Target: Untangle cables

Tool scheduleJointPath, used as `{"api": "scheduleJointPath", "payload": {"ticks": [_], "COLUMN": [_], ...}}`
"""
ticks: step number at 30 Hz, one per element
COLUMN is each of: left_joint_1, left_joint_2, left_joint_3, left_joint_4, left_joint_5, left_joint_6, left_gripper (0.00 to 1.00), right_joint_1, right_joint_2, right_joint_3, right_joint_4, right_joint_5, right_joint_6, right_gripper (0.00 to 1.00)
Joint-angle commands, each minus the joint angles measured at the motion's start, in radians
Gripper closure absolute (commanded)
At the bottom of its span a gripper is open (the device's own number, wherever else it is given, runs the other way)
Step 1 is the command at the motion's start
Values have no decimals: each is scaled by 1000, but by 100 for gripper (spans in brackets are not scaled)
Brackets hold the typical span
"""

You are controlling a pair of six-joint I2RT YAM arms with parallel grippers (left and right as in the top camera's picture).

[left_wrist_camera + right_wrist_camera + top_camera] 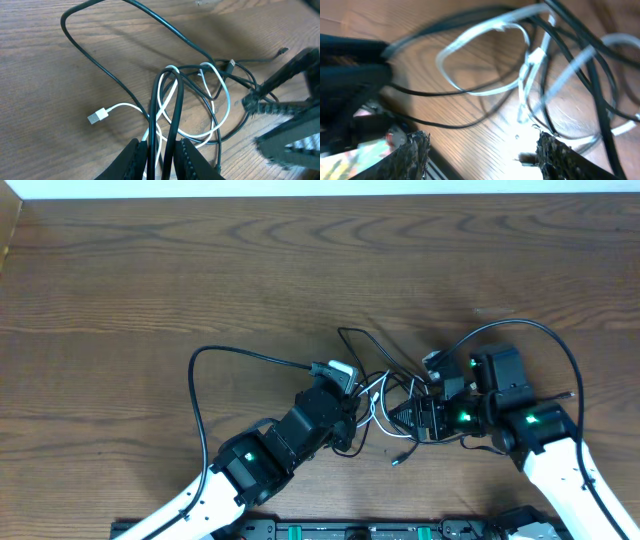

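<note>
The cables (378, 385) lie in a loose knot on the wooden table (180, 260), bunched right at the tip of the left gripper (347, 392) and spreading away from it. The left gripper (157, 150) is pinched closed on them: its wrist view shows the fingers (132, 161) squeezing two black strands, with the white cable (220, 102) running behind them. From that pinch the strands rise straight ahead of the left gripper and bend into overlapping loops. The white cable's plug (97, 116) lies flat on the wood off to one side of the left gripper, clear of the knot. One thin black loop (70, 35) swings far out ahead of the left gripper before coming back into the tangle. Across the knot from the left gripper, facing it, sits the right gripper (408, 416). Its jaws stand wide apart with nothing gripped between the fingers (415, 155). The blurred white and black loops (520, 65) lie just beyond its fingertips, untouched by them
</note>
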Motion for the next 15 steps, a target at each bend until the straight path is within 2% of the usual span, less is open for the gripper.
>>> {"api": "scheduleJointPath", "payload": {"ticks": [1,11,15], "left_joint_1": [2,2,2], "left_joint_2": [-7,-7,-7], "left_joint_3": [11,11,11], "left_joint_4": [-3,-3,-3], "left_joint_5": [-17,-17,-17], "left_joint_6": [10,10,10], "left_gripper": [76,76,76], "right_joint_1": [22,23,23], "right_joint_2": [36,192,250], "right_joint_3": [7,6,6], "right_joint_4": [-18,81,144], "right_joint_5": [125,162,128], "right_joint_6": [31,53,71], "right_gripper": [32,31,39]}}
